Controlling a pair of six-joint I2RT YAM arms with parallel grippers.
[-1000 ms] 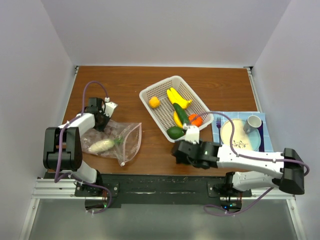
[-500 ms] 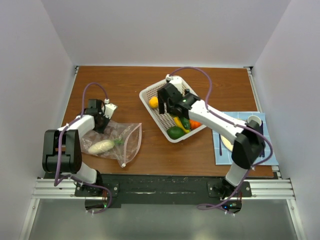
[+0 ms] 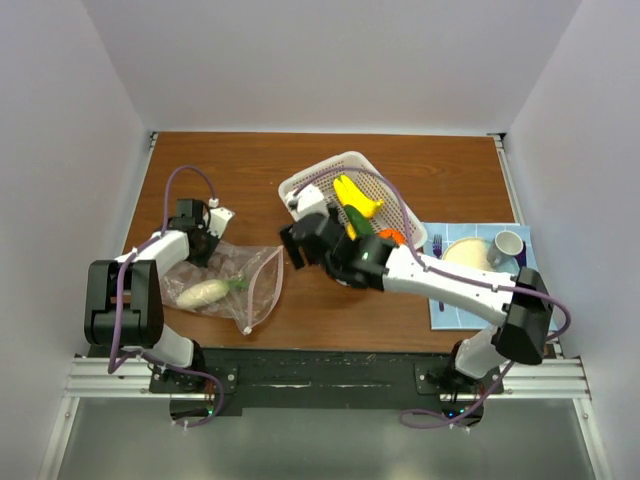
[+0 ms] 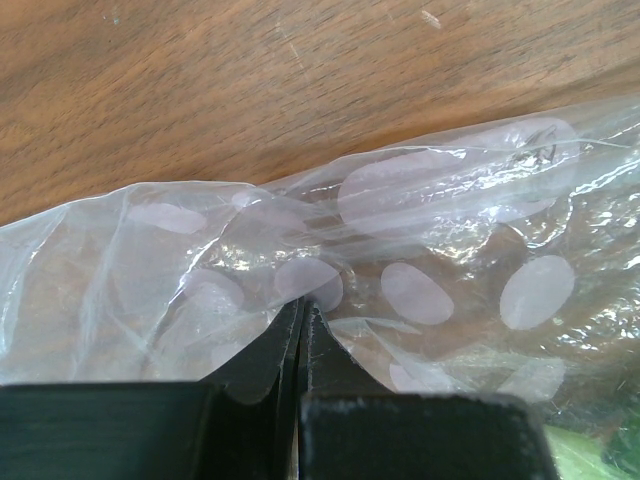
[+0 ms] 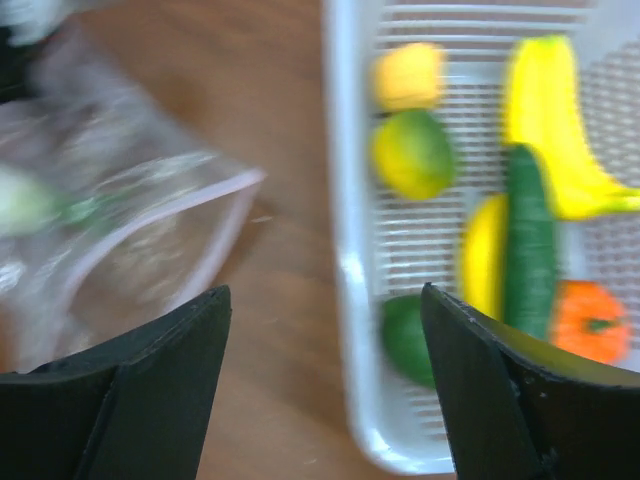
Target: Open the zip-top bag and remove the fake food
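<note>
The clear zip-top bag [image 3: 228, 282] lies flat on the left of the wooden table, and a whitish fake food piece [image 3: 203, 292] with green leaves is still inside it. My left gripper [image 3: 199, 242] is shut on the bag's far left corner; in the left wrist view its fingertips [image 4: 302, 312] pinch the crinkled plastic [image 4: 420, 230]. My right gripper [image 3: 297, 240] hangs open and empty between the bag and the white basket [image 3: 300, 182]. In the right wrist view the open right gripper [image 5: 326, 290] is over the basket rim [image 5: 345, 200]. The basket holds a banana [image 5: 550, 120], a cucumber [image 5: 530, 240], an orange piece [image 5: 590, 320] and green round ones [image 5: 412, 152].
A beige plate [image 3: 468, 262] with a purple fork and a grey cup [image 3: 507, 245] sit on a blue mat at the right. White walls close in the table on three sides. The right arm's forearm crosses over the basket's near corner.
My right arm has swung from above the basket up and left toward the bag, jaws still open. The left arm and the bag have not moved.
</note>
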